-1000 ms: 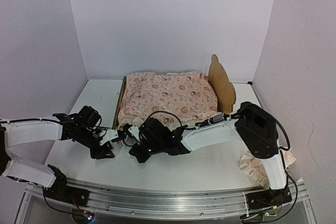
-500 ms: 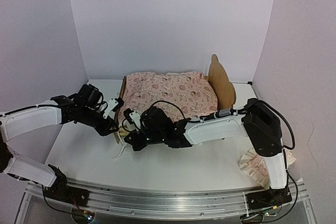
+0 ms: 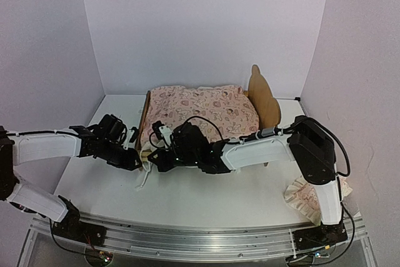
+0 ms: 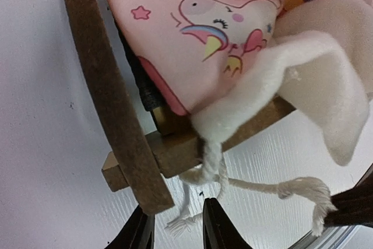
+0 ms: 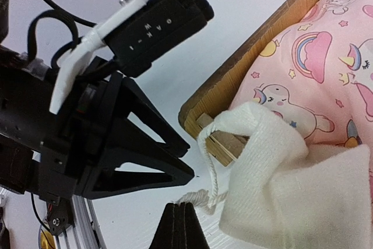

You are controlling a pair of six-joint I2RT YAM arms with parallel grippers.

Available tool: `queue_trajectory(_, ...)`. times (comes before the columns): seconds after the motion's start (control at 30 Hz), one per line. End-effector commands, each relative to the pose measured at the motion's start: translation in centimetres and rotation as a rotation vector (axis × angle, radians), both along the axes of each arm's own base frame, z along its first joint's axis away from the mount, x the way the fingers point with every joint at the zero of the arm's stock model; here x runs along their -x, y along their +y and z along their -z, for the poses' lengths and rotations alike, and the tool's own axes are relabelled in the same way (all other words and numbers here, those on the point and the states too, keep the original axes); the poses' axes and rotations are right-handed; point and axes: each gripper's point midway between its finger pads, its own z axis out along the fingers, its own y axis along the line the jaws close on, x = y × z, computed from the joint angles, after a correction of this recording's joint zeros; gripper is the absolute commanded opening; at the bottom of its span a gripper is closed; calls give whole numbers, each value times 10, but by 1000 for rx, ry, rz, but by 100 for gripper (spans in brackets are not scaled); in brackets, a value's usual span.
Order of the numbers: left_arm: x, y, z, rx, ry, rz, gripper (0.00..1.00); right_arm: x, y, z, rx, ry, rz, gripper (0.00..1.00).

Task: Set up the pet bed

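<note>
The pet bed point(image 3: 265, 98) stands mid-table, a light wooden frame with a pink printed cover point(image 3: 200, 114) spread over it. At its near-left corner a white cord point(image 4: 256, 188) hangs from the cover's cream ruffle point(image 4: 309, 80) below the frame's rail point(image 4: 102, 86). My left gripper point(image 4: 178, 231) is open right at that corner, with the cord's frayed end lying loose between its fingers. My right gripper point(image 5: 182, 217) is shut on the cord point(image 5: 208, 161) just under the ruffle point(image 5: 280, 179), facing the left gripper point(image 5: 189, 158). In the top view both grippers, left point(image 3: 134, 159) and right point(image 3: 155, 162), meet at the corner.
A small pink ruffled pillow point(image 3: 306, 198) lies at the front right beside the right arm's base. White walls close in the table on three sides. A metal rail point(image 3: 200, 239) runs along the near edge.
The left gripper shifted slightly back and up to the bed's near-left corner and its jaws narrowed. The right gripper shifted left and farther back to the same corner, staying shut.
</note>
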Motion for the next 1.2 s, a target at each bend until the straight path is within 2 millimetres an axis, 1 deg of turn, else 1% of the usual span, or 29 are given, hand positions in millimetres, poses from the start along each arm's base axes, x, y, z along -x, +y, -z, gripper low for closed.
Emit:
queue_trajectory(0.0, -20, -13, -9, 92, -88, -40, 31, 4, 6, -31, -89, -16, -15, 0)
queue_trajectory(0.13, -17, -23, -1, 144, -72, -25, 29, 4, 8, -26, -99, 1, -19, 0)
queue_trajectory(0.2, -17, -27, 1, 179, -63, -35, 31, 4, 9, -24, -101, 8, -19, 0)
queue_trajectory(0.3, -17, -27, 7, 191, -52, -54, 31, 3, 8, -22, -101, 14, -15, 0)
queue_trajectory(0.37, -18, -24, 12, 182, -43, -84, 25, 2, 8, -21, -101, 17, -15, 0)
queue_trajectory(0.43, -20, -26, 10, 191, -44, -86, 18, 2, 7, -19, -99, 19, -15, 0)
queue_trajectory(0.5, -21, -27, 8, 198, -48, -86, 7, 1, 6, -18, -95, 21, -12, 0)
queue_trajectory(0.57, -22, -27, 7, 192, -44, -89, 0, -2, 4, -16, -91, 19, -6, 0)
queue_trajectory(0.7, -17, -20, 4, 155, -31, -92, 0, -14, 1, -12, -84, 14, 11, 0)
queue_trajectory(0.77, -17, -14, -2, 124, -32, -97, 0, -19, 1, -5, -69, 20, 10, 0)
queue_trajectory(0.83, -15, -9, -9, 83, -23, -88, 0, -19, 4, 1, -46, 16, -8, 0)
queue_trajectory(0.9, -14, -5, -19, 64, -29, -81, 0, -19, 8, 5, -30, 15, -23, 0)
queue_trajectory(0.97, -9, -4, -25, 61, -18, -72, 0, -19, 13, 12, -18, 25, -37, 0)
queue_trajectory(1.03, -2, -7, -31, 81, -3, -46, 0, -20, 18, 15, -19, 32, -41, 0)
queue_trajectory(1.1, 4, -7, -35, 94, 14, -32, 0, -22, 25, 17, -29, 41, -47, 0)
queue_trajectory(1.17, 10, -5, -34, 87, 32, -31, 0, -23, 32, 17, -42, 47, -58, 0)
